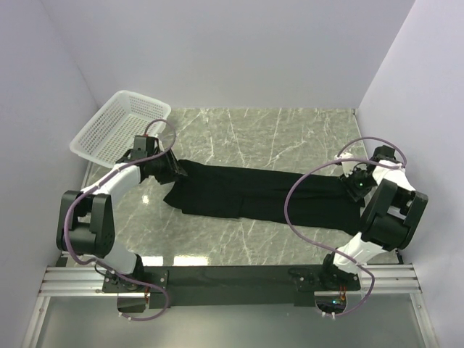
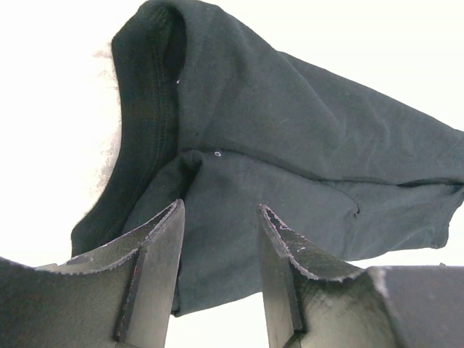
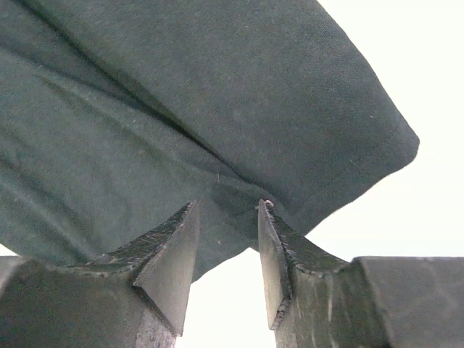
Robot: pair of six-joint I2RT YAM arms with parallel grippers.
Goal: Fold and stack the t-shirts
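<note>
One black t-shirt (image 1: pixel 254 194) lies stretched in a long, narrow band across the marble table, from the left gripper to the right one. My left gripper (image 1: pixel 176 172) is at its left end. In the left wrist view the shirt (image 2: pixel 290 145) covers the middle of the frame, and my left gripper (image 2: pixel 221 210) is open with the cloth's edge lying between the fingertips. A tiny light mark (image 2: pixel 217 154) shows on the cloth. My right gripper (image 1: pixel 353 190) is at the shirt's right end. In the right wrist view my right gripper (image 3: pixel 227 206) is open with a hemmed corner of the shirt (image 3: pixel 181 109) between the tips.
A white plastic mesh basket (image 1: pixel 119 130) sits tilted at the back left, close behind the left arm. Side walls stand close to both arms. Bare marble table (image 1: pixel 275 130) lies behind the shirt and in front of it.
</note>
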